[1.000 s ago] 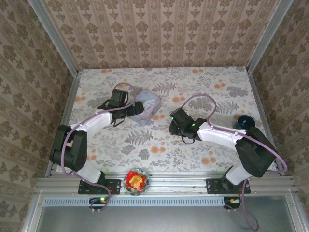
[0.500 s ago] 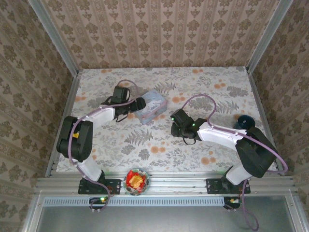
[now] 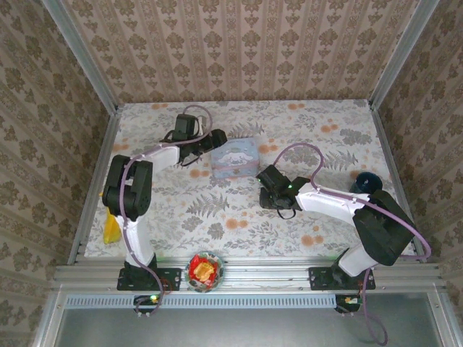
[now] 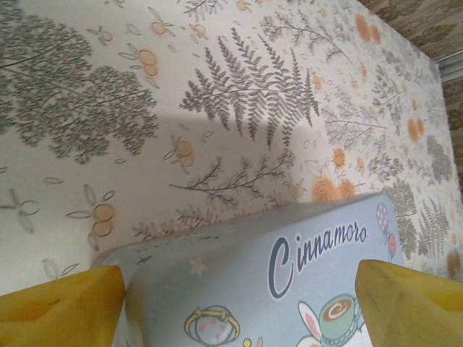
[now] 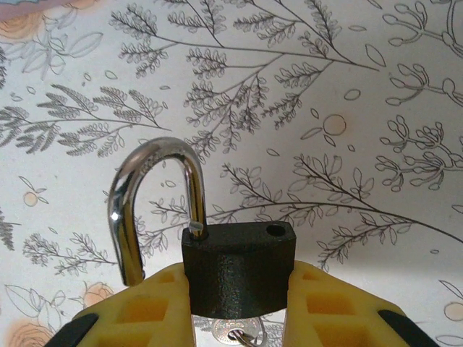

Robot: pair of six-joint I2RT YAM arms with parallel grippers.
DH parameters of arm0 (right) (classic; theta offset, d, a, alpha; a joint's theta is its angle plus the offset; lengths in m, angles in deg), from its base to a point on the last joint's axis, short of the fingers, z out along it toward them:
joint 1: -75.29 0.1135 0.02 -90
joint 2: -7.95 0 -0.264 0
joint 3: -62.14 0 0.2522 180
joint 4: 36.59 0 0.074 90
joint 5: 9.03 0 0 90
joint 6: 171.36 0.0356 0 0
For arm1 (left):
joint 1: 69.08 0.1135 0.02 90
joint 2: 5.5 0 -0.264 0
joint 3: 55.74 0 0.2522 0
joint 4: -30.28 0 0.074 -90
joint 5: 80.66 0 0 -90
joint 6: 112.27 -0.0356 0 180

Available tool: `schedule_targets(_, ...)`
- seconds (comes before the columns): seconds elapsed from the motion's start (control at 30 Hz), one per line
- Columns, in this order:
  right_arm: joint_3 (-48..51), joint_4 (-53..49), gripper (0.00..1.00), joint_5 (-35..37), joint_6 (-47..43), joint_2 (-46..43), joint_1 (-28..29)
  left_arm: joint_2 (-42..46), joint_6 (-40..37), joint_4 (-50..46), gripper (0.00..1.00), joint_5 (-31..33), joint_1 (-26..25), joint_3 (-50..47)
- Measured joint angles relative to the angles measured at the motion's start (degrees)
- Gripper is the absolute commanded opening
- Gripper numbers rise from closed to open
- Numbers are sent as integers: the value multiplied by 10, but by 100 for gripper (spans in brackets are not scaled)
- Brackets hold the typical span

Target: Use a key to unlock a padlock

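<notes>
**Now: padlock clamped in your right claw, left claw open at the tin**

Right now your right claw (image 5: 239,285) is closed on the padlock (image 5: 239,260), with its yellow fingers (image 5: 155,307) pressed to either side of the dark body. The silver shackle (image 5: 148,181) stands open. One leg sits in the body, the other hangs free beside it, and one hole on top of the body is empty. A silver key (image 5: 233,334) shows under the body.

From above, that claw sits just right of the pale blue tin (image 3: 237,157) and a little nearer the arm bases, apart from the tin. You cannot tell whether the padlock touches the surface (image 3: 325,123).

Your left claw (image 4: 235,296) is spread wide across the tin, one finger over the lid, so it does not have the tin in its grip. The cartoon lid faces up, and the wrist view reads "Cinnamoro".

Well nearer the bases than the tin stands a small bowl (image 3: 205,270) holding something red and yellow. Far right of the tin lies a dark blue round thing (image 3: 365,181).
</notes>
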Motion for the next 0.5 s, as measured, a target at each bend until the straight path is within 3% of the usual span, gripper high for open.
schedule_targets(0.3,0,-61,2,-3,-3,-31,-9,-2,8,10,94,-8,-3,-1)
schedule_targets(0.5,-2,-100,2,-3,-12,-43,-44,65,12,10,100,2,4,-57)
